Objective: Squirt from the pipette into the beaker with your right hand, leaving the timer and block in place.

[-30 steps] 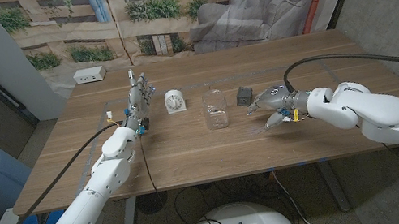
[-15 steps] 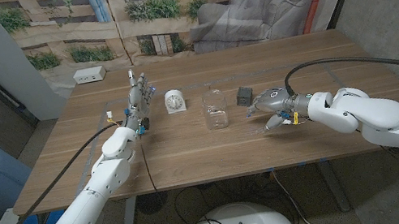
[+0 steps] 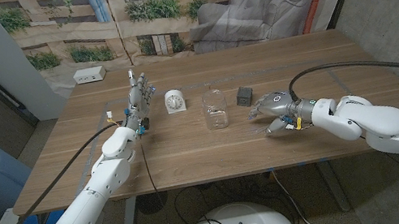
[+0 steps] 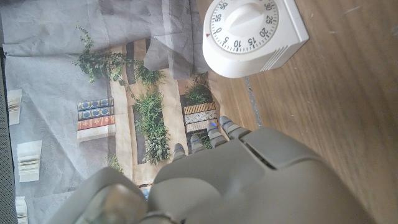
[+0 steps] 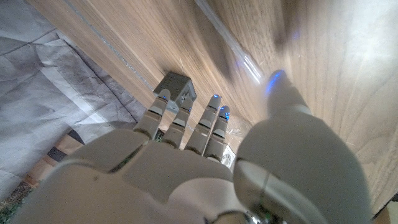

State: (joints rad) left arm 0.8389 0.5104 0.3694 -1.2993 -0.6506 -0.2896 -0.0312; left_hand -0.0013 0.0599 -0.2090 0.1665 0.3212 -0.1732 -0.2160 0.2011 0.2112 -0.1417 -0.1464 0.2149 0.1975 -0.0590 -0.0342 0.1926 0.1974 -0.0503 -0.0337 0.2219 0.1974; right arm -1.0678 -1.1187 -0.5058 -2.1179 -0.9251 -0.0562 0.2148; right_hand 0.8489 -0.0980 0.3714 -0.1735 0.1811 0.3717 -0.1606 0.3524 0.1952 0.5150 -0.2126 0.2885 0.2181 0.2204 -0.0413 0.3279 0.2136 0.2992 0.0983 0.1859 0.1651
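Observation:
A clear glass beaker [image 3: 215, 109] stands upright mid-table. The white dial timer [image 3: 173, 100] [image 4: 252, 34] is to its left and the small dark block [image 3: 244, 94] [image 5: 176, 87] to its right. My right hand [image 3: 274, 107] [image 5: 186, 168] hovers low over the table just right of the beaker and nearer than the block, with its fingers spread and nothing in them. In the right wrist view a thin clear pipette [image 5: 233, 50] lies on the wood past the fingertips. My left hand [image 3: 140, 94] [image 4: 217, 180] stands with its fingers level and apart, left of the timer, holding nothing.
A white box [image 3: 89, 75] sits at the table's back left corner. A black cable [image 3: 355, 61] arcs over the right side of the table [image 3: 190, 151] to my right arm. A printed backdrop hangs behind the far edge.
My right hand has drifted slightly toward the near edge and dropped a little, and its forearm has swung lower. The left hand, timer, beaker and block have stayed put.

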